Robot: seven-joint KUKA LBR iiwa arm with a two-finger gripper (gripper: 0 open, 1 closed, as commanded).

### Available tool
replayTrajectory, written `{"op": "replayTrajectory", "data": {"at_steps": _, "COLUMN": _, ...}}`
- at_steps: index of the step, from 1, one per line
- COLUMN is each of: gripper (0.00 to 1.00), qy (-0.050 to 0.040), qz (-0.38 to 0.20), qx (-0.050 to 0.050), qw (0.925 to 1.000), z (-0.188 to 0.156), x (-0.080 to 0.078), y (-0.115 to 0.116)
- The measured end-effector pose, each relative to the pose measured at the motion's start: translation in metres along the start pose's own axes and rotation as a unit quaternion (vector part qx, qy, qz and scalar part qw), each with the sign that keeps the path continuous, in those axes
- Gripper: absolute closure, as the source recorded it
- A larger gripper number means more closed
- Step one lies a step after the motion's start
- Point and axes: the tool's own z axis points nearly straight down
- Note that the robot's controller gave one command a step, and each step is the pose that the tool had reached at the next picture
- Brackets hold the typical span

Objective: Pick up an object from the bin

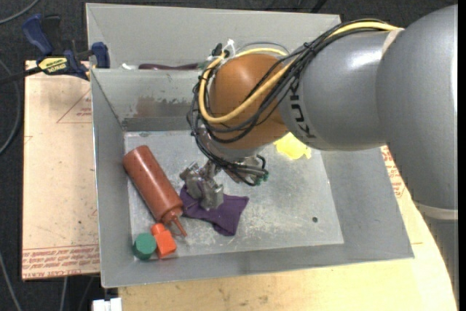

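Observation:
My gripper (207, 189) reaches down into the middle of the bin, its metal fingers right over the upper left edge of a crumpled purple cloth (222, 211). Whether the fingers touch or pinch the cloth is hidden by the gripper body. A brown-red squeeze bottle (153, 182) lies slanted just left of the gripper, its nozzle pointing toward the bin's front. Partly covered by the arm, a yellow thing (293, 147) sits to the right.
A small orange block (164, 240) and a green round cap-like piece (145, 247) lie together in the front left corner. The arm with its orange cover and cables hangs over the bin's back half. The floor at the front right is bare metal.

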Motion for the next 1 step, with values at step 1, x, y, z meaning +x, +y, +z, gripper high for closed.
{"op": "replayTrajectory", "data": {"at_steps": 1, "gripper": 1.0, "qy": -0.0034, "qz": -0.005, "qx": 0.001, "qw": 1.0, "z": -0.0622, "x": -0.0016, "y": -0.0021}}
